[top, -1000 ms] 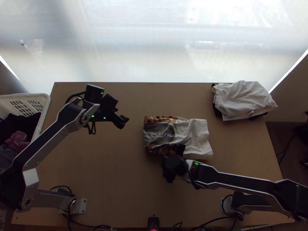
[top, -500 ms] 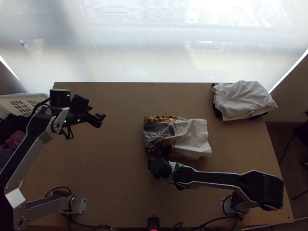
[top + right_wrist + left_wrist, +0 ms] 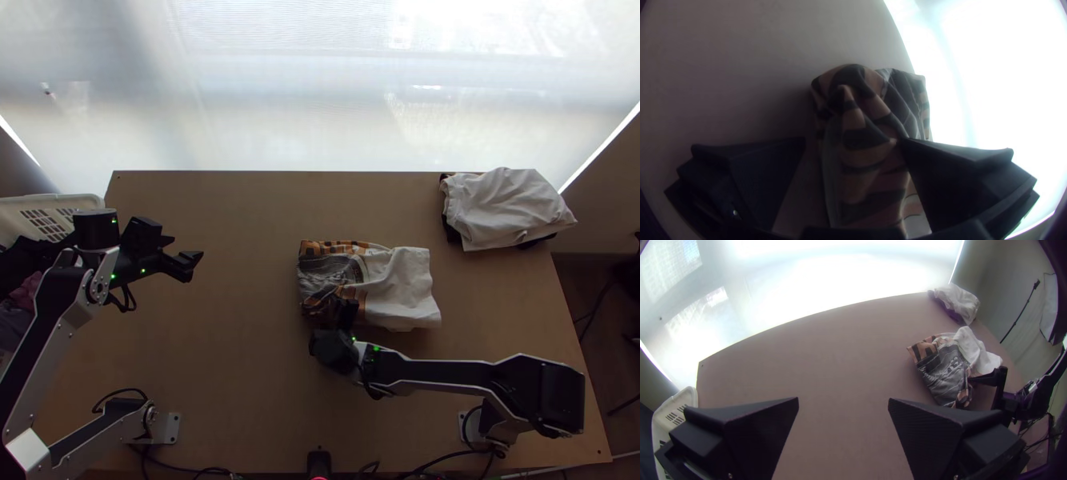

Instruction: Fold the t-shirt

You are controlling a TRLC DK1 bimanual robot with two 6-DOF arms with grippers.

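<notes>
The t-shirt (image 3: 396, 280) lies folded into a compact bundle at mid-table, its grey and orange-black printed part to the left and white cloth to the right. At its lower left edge is my right gripper (image 3: 346, 310). In the right wrist view my right gripper (image 3: 854, 140) stands open, with the t-shirt's bunched striped edge (image 3: 867, 164) between its fingers, close to one of them. My left gripper (image 3: 192, 264) is over the table's left part, well away from the shirt. The left wrist view shows my left gripper (image 3: 843, 402) open and the t-shirt (image 3: 947, 371) farther off.
A pile with a white cloth over a dark one (image 3: 508, 208) lies at the table's back right corner. A white basket (image 3: 88, 202) holding dark and pink cloth stands beyond the left edge. Bare wood (image 3: 240, 336) stretches between the left gripper and the shirt.
My left gripper has moved left and slightly nearer the table's front. My right gripper has shifted left along the shirt's near edge, then hardly moved. The shirt's printed part is a little more rumpled there.
</notes>
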